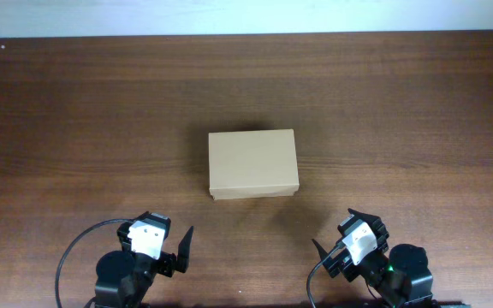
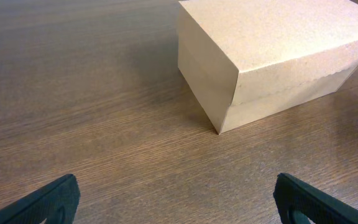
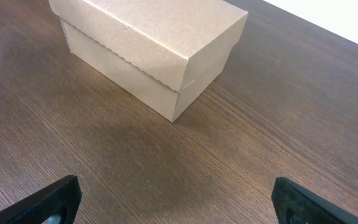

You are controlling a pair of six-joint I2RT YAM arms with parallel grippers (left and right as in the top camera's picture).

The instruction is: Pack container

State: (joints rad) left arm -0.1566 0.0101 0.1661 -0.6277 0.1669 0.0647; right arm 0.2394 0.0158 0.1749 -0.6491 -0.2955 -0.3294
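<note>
At the middle of the dark brown wood-grain table (image 1: 75, 111) sits the small plain tan cardboard box (image 1: 252, 164), rectangular and unmarked, its flap lid folded down shut. The lid's scalloped front edge overlaps the box's near wall. The box stands flat, touching neither arm. The left gripper (image 2: 176, 199) hovers near the table's near edge, left of the box and well apart from it, black fingers spread wide and holding nothing. The right gripper (image 3: 173, 199) hangs likewise to the right, fingers wide apart, also empty.
</note>
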